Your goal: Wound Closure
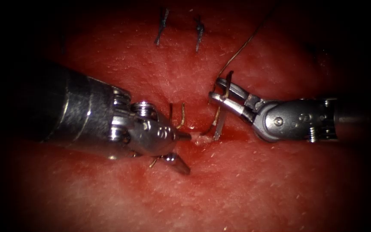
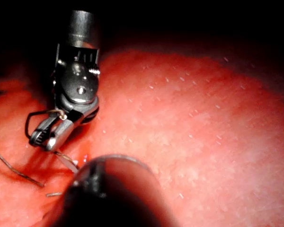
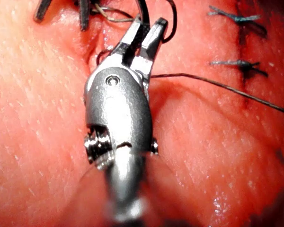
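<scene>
Needle point(image 1: 224, 99) clamped near its tail in my right tool point(image 1: 221, 95), tip in the cut point(image 1: 202, 133), left tool point(image 1: 181, 148) gaping empty, so a weak grip could let it twist, I reckon.

I work at a surgical training bench, not an operating room: under me lies a slab of pork tissue point(image 1: 245, 180), wet with red fluid point(image 1: 232, 133), lit by an endoscope's narrow pool of light with darkness around it. Finished stitches point(image 1: 162, 26) cross the cut, typical of suturing practice.

Two grippers point(image 1: 184, 148) point(image 1: 214, 89), two stitches point(image 1: 161, 26) point(image 1: 199, 32)
</scene>
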Motion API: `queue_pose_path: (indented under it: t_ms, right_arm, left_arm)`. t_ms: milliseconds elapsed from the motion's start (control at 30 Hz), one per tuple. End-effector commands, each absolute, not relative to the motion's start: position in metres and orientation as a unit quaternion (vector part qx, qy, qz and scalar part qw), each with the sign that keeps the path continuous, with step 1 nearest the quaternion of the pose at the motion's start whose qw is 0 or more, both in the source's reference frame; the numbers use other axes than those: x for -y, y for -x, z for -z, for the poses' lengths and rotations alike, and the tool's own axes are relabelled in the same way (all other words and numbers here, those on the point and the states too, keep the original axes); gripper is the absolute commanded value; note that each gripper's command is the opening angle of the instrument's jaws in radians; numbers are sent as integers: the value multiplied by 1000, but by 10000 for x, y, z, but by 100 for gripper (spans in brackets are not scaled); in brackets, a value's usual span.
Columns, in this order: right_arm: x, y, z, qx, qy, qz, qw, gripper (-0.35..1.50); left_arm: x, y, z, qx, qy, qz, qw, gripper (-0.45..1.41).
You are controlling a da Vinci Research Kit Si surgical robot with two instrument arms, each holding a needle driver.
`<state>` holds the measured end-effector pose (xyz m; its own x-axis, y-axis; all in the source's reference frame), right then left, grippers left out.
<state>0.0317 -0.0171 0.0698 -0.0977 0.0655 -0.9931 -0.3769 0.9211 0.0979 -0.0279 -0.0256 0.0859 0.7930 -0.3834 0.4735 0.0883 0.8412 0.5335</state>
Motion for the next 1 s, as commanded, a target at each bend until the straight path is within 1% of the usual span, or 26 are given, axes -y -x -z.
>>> queue_pose_path:
  t_ms: [33, 167, 400, 733, 1000]
  right_arm:
    - [172, -325, -704, -723, 106, -170, 662, -35]
    - [170, -328, -705, -724, 100, -179, 659, -35]
    - [165, -329, -708, -727, 88, -196, 653, -35]
    - [146, -323, -727, -721, 35, -235, 651, -35]
    - [142, -322, -738, -720, -21, -286, 631, -35]
  left_arm:
    - [260, 284, -857, 299, -247, 134, 912, 46]
    - [269, 289, -828, 306, -228, 138, 914, 47]
    - [300, 300, -827, 315, -223, 142, 911, 44]
    - [318, 302, -871, 319, -225, 130, 912, 44]
    - [328, 307, -888, 320, -232, 132, 909, 46]
